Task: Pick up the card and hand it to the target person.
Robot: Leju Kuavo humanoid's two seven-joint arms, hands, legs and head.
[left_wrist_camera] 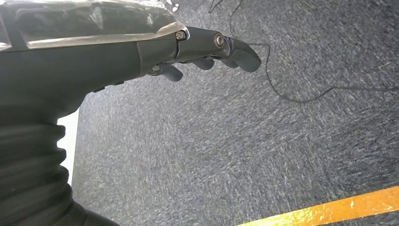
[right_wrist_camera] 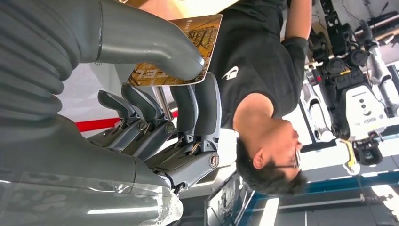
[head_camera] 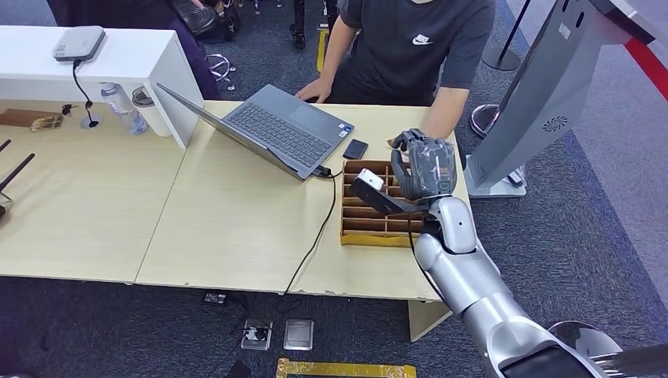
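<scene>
Pale wood-grain laminate covers the table (head_camera: 236,236) in the head view. On it stand an open laptop (head_camera: 272,130), a dark phone (head_camera: 355,149) and a brown slotted cardboard tray (head_camera: 370,224) near the right edge. Note that the right hand (head_camera: 425,165) is raised above the tray's far end, its back toward the camera, close to the forearm of the person (head_camera: 417,47) seated across the table. Grey carpet surrounds the table; a cable drops from the laptop to a floor socket.

In the left wrist view, the left hand (left_wrist_camera: 207,52) hangs over grey carpet with its fingers loosely curled and nothing in them. An orange floor stripe (left_wrist_camera: 329,209) crosses one corner.

In the right wrist view, the right hand (right_wrist_camera: 164,94) pinches the card (right_wrist_camera: 197,35), thumb on one printed face and fingers behind it. The card points toward the person in the black shirt. Expect it to be thin, light, fairly stiff and slick. You should keep the pinch on the flat faces near one end, leaving the far edge free for the person to take.
</scene>
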